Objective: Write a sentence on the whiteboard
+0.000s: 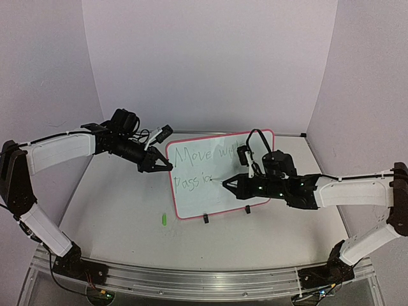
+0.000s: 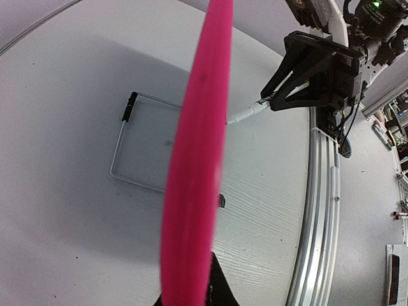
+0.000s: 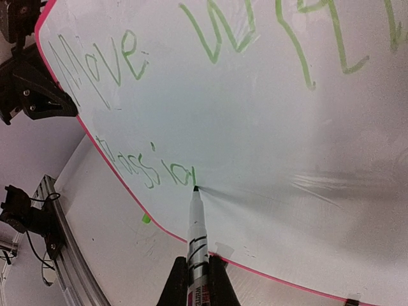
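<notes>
Clamping the left edge of the whiteboard [image 1: 205, 201] with left hand [image 1: 163, 166]; pinching a marker [image 3: 196, 223] in right hand [image 3: 196, 280], touching its tip to the sentence [image 3: 152, 171].

L gripper [image 1: 166, 167] at whiteboard [image 1: 197, 199] L edge; R gripper [image 1: 229, 185] in front, marker [image 3: 196, 223] tip on board.

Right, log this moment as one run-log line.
left hand: grips whiteboard edge | right hand: marker tip on whiteboard | sentence: mid second line
</notes>
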